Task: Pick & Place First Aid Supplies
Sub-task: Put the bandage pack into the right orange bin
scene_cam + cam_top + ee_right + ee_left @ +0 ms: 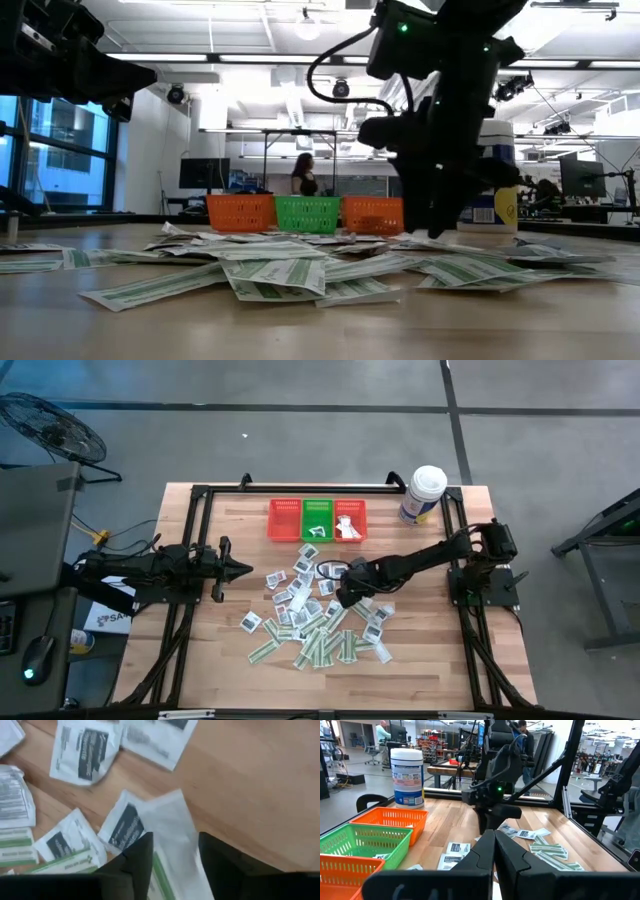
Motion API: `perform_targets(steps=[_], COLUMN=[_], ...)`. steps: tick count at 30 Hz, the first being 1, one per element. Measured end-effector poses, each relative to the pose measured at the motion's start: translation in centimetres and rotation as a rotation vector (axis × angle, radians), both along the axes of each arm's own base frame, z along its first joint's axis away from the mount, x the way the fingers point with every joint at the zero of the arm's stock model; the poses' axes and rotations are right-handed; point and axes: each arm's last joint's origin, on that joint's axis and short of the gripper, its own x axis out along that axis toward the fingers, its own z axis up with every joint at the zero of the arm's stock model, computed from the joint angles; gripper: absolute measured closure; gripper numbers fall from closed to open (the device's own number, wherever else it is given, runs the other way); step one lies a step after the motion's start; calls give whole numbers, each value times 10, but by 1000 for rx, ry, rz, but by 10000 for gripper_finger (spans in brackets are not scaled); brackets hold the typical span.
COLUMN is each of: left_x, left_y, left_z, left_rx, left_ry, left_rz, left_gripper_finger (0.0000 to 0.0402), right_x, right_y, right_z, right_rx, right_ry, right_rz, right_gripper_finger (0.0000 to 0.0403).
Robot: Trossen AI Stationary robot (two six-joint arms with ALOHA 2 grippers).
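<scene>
Pale wood-grain worktop (420, 660), black-framed. The packets (315, 615) scattered around the black right tool (175, 851) are white with dark print, or green-and-white striped strips (275, 272). Beyond it stand an orange-red basket (284, 520), a green basket (318, 518) and another orange-red basket (351, 520), then a white tub (423, 495) with a blue label.

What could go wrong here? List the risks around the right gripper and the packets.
The right gripper stands open, low over overlapping packets; closing may pinch two at once or only a corner. A green-and-white strip lies between the fingers under a white packet, so the wrong kind may come up.
</scene>
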Motion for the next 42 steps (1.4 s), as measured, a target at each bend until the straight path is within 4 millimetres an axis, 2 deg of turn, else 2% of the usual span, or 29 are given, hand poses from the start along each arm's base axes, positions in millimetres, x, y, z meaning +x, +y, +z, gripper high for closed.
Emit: perform_targets(steps=[7,15,22,26,42], left_x=[0,0,0,0,0], left_y=[0,0,0,0,0], left_z=[0,0,0,0,0], left_rx=[0,0,0,0,0], left_ry=[0,0,0,0,0], left_rz=[0,0,0,0,0], left_gripper_finger=[400,400,400,400,400], right_x=[2,9,10,9,8], right_y=[-10,-9,-9,-9,-9], right_z=[1,-10,-12,-13,-14], right_rx=[-56,-19,-17,-8,2], right_ry=[-12,-23,-19,-14,1], right_rz=[-3,39,24,25,25], right_gripper_finger=[221,219,221,240,358])
